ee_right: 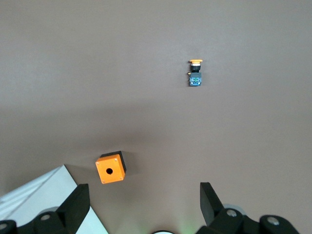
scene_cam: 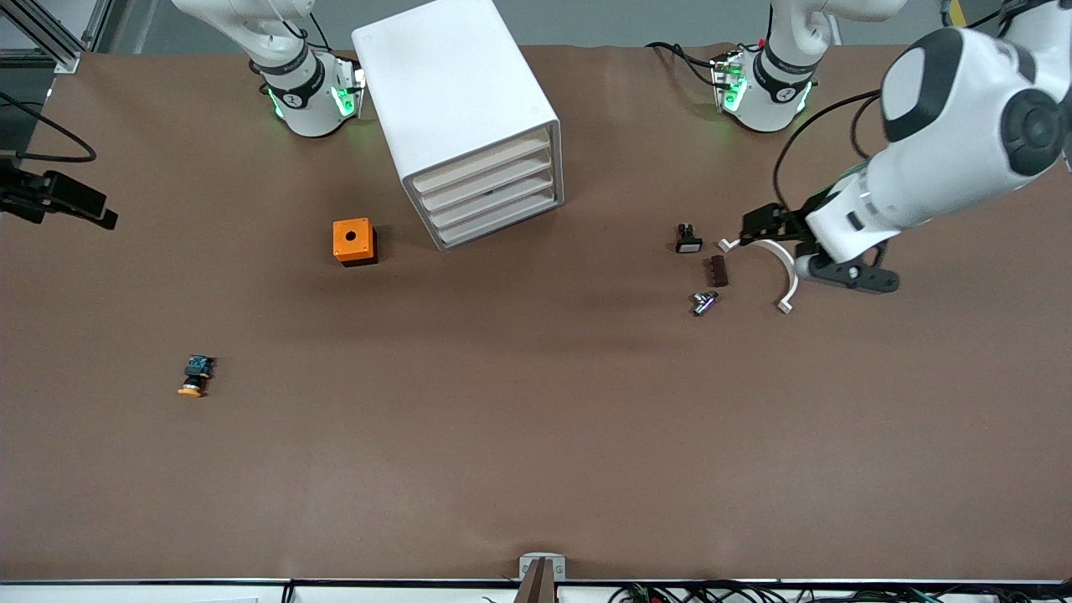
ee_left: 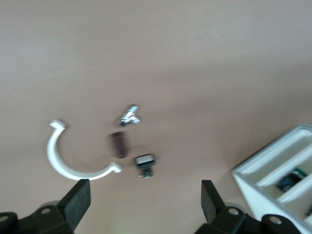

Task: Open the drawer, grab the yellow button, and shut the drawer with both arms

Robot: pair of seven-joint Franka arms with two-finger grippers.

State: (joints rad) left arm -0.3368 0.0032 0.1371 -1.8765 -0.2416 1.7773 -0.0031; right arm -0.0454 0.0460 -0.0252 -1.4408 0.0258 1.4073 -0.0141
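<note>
The white cabinet point(scene_cam: 456, 92) stands between the two arm bases, and its top drawer point(scene_cam: 481, 159) looks shut, as do the three below. Its front also shows in the left wrist view point(ee_left: 280, 170). The button point(scene_cam: 194, 377), orange-capped with a blue-black body, lies on the bare table toward the right arm's end; it also shows in the right wrist view point(ee_right: 195, 73). My left gripper point(scene_cam: 808, 251) is open and empty over the table beside a white C-shaped ring point(scene_cam: 780, 266); its own view point(ee_left: 145, 204) shows nothing between the fingers. My right gripper point(ee_right: 144, 209) is open, empty and high up, at the left edge of the front view.
An orange cube with a hole point(scene_cam: 353, 241) point(ee_right: 109, 168) sits beside the cabinet. By the ring point(ee_left: 73, 163) lie a black-and-white part point(scene_cam: 688, 239) point(ee_left: 144, 164), a brown piece point(scene_cam: 718, 270) point(ee_left: 118, 145) and a silver part point(scene_cam: 704, 302) point(ee_left: 130, 116). My black right gripper juts in.
</note>
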